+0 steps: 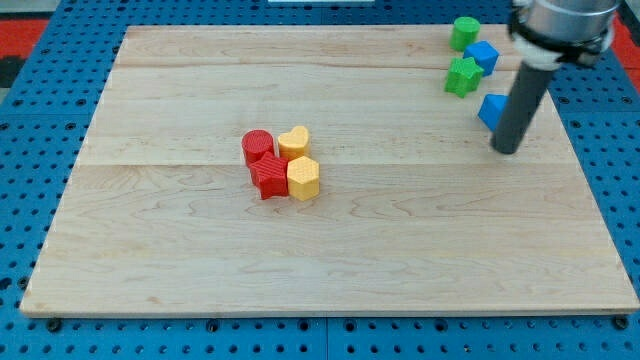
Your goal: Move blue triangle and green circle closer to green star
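The green star (463, 76) lies near the view's top right. The green circle (465, 32) sits above it at the board's top edge. A blue block (483, 56) lies between them, a little to the right, touching or nearly touching the star. The blue triangle (490, 110) lies below and right of the star, partly hidden behind my rod. My tip (507, 150) rests on the board just below and right of the blue triangle.
A cluster sits left of the board's middle: a red cylinder (258, 146), a yellow heart (294, 141), a red star-like block (268, 177) and a yellow hexagon (303, 178). The wooden board (200, 260) ends close to the right of my tip.
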Motion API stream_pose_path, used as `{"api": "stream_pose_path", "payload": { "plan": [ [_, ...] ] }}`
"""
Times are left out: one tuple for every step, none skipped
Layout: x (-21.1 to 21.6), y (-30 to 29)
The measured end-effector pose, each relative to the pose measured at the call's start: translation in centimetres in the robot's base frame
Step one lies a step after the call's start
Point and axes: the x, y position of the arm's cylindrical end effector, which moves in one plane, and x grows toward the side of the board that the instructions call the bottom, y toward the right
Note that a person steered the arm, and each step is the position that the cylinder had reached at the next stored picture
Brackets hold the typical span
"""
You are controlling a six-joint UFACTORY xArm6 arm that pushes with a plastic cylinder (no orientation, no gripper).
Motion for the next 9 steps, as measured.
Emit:
{"api": "stream_pose_path", "payload": {
  "plan": [
    [-3.3,1.8],
    [-1.5,-1.3],
    [-1.4,-2.4],
    [-5.9,-3.5],
    [-6.4,-2.7],
    [-5.1,1.0],
    [-12.1,6.6],
    [-18.9,4.1],
    [-20.1,-1.8]
  ]
}}
